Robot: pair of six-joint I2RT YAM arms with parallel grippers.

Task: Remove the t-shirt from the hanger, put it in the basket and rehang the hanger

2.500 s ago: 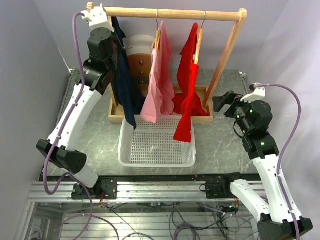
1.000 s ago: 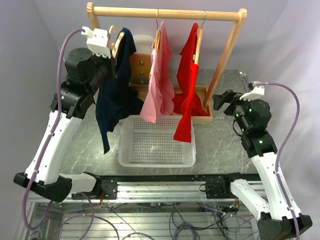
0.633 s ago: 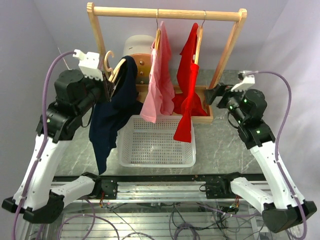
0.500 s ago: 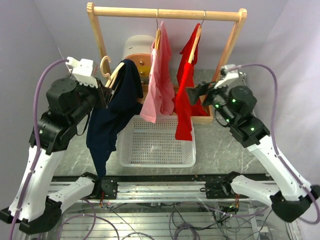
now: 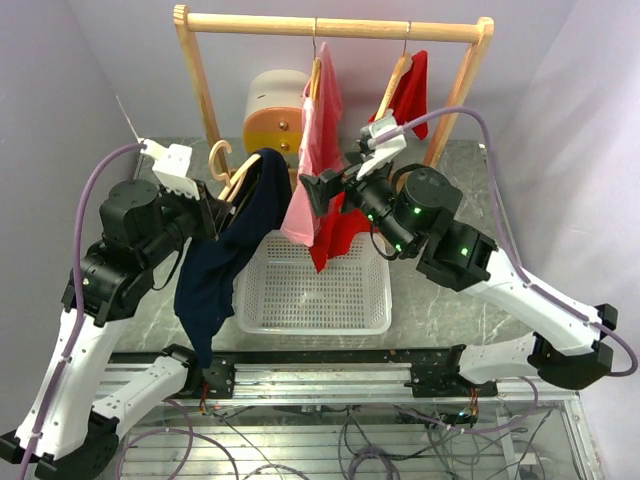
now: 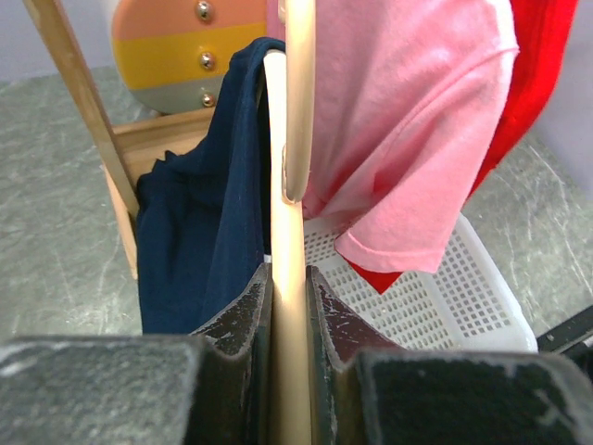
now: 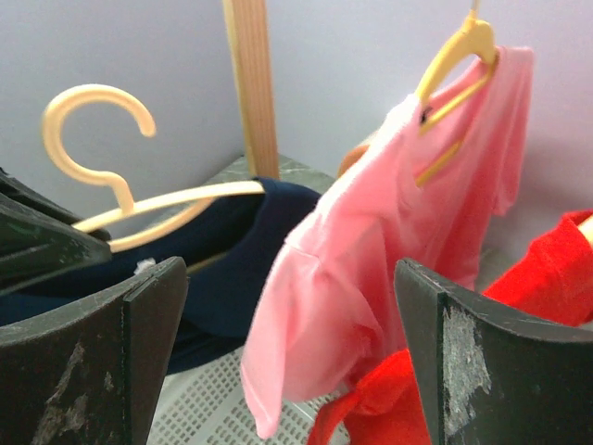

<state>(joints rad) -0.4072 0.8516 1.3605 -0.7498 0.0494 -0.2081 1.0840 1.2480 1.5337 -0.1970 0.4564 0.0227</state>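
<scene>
Behind, lilac walls [image 5: 110,60]; navy t-shirt [image 5: 225,270] hangs over, apparently, grey marbled table [image 5: 410,305]

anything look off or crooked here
Yes. The red t-shirt sits askew: its wooden hanger tilts steeply on the rail, cloth bunched to one side. The navy t-shirt droops off one arm of the cream hanger clamped in the left gripper.

Top external: high behind the arm bases, looking down toward 12 o'clock over the whole worktop [image 5: 415,310]. Left wrist cam: close over the left gripper [image 6: 287,278], facing 2 o'clock. Right wrist cam: facing 9 o'clock. All share the pink shirt [image 5: 322,120].
</scene>
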